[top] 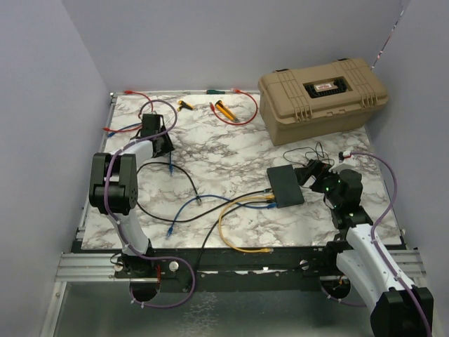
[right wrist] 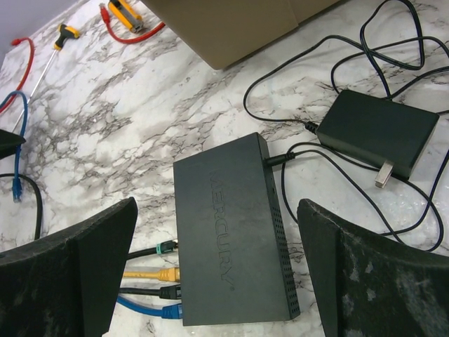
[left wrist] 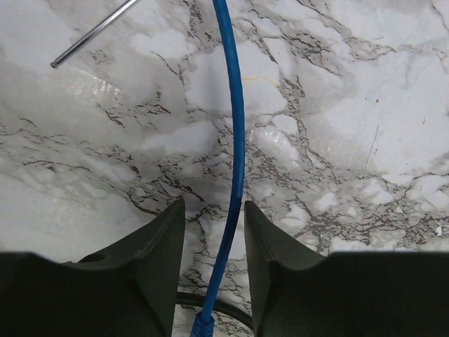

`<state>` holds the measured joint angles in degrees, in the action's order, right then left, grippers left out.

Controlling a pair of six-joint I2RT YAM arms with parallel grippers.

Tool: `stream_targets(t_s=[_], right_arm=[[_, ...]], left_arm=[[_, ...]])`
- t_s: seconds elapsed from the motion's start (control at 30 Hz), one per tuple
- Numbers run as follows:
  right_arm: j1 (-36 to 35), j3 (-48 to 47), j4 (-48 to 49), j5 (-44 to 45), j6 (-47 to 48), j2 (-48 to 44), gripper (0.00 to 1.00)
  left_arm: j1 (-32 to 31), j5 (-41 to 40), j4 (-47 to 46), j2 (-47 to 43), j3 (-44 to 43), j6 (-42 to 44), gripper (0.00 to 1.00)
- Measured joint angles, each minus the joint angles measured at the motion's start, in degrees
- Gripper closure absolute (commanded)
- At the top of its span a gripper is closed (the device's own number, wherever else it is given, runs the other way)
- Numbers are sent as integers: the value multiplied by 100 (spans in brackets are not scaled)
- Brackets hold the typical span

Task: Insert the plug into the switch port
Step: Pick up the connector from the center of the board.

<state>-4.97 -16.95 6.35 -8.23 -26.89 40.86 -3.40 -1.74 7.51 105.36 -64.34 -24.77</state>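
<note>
A loose blue cable (left wrist: 237, 105) lies on the marble table, and its blue plug (left wrist: 200, 326) shows at the bottom of the left wrist view. My left gripper (left wrist: 214, 203) straddles this cable with its jaws half closed. A wide gap shows on the left side of the cable, which is almost against the right finger. From above, that gripper (top: 163, 146) sits at the back left. The dark-grey switch (right wrist: 231, 239) lies flat with several cables plugged into its near-left edge. My right gripper (right wrist: 216, 203) hovers wide open above the switch (top: 285, 186), holding nothing.
A black power adapter (right wrist: 375, 130) with a looping thin cord lies right of the switch. The tan case (top: 323, 95) stands at the back right. Yellow-handled tools (top: 223, 109) and red cables (top: 238, 116) lie along the back. Black, yellow (top: 238, 239) and blue cables cross the front.
</note>
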Motion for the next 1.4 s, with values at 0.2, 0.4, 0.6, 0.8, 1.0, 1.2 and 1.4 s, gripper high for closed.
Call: stream_targets(t_s=[0.2,0.4,0.6,0.8,1.0,1.2,1.4], right_arm=[[-2,0,0,-4,0,44,1],[-2,0,0,-50,17,131,2],[-2,-2,11,-503,256,319,5],[-35,-2,175,-1211,396,597,7],[-372,-4,525,-1679,562,680,7],[-1128,-179,789,-1746,997,774,10],[-1895,-796,918,-1731,1547,1335,10]], left_arm=[[225,750,-142,155,4,-155,80],[258,1298,-186,195,28,-264,100],[258,1631,-306,175,68,-581,100],[210,1676,-313,-256,184,-1032,100],[-98,1285,-179,-933,199,-1473,100],[-638,973,7,-1106,199,-1902,100],[-1263,450,455,-1167,186,-2269,100]])
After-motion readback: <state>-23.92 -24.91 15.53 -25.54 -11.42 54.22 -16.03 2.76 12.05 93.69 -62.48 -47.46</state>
